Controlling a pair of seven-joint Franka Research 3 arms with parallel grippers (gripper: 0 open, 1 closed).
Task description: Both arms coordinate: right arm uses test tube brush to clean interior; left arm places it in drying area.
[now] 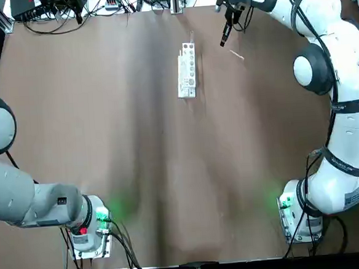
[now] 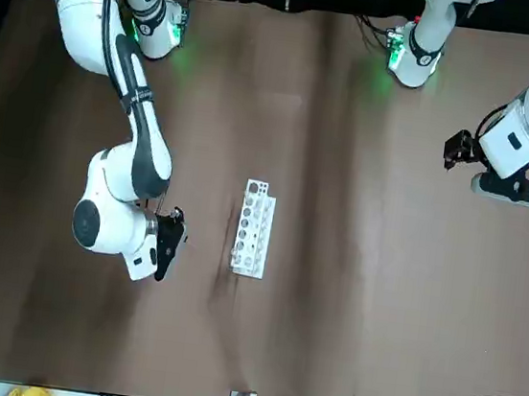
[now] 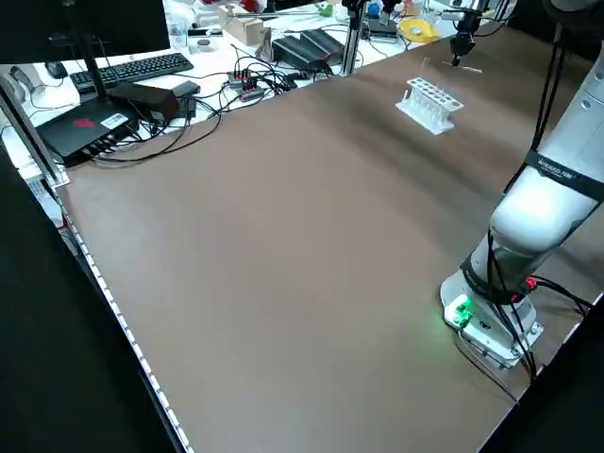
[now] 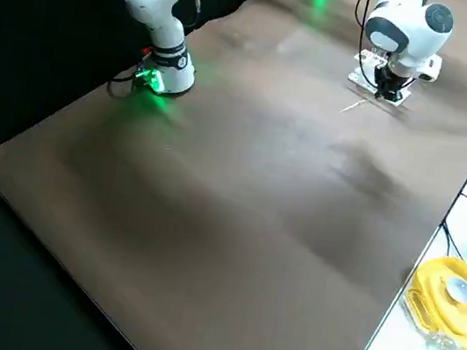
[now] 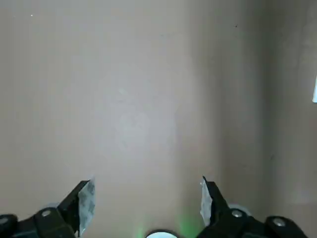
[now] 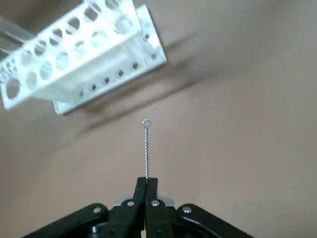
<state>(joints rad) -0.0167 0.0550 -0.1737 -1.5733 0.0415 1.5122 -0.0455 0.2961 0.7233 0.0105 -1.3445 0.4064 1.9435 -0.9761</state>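
- Table (image 1: 106, 146): brown surface; cables, keyboard (image 3: 142, 68) and yellow object (image 4: 449, 298) lie beyond its edges.
- Left arm (image 1: 11, 189): parked at near left; left gripper (image 5: 146, 203) fingers spread, holding nothing.
- Right arm (image 1: 329, 68): reaches to far edge; right gripper (image 6: 146, 186) clenched on test tube brush (image 6: 146, 148).
- Drying area (image 1: 187, 70): just beside brush tip, apart.
- Pale stick (image 1: 236, 55) at right gripper is the brush, held above table.

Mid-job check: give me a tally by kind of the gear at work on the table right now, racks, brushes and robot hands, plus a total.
white rack: 1
test tube brush: 1, held in the shut right hand
robot hands: 2, counting the left hand, open over bare table
Total: 4
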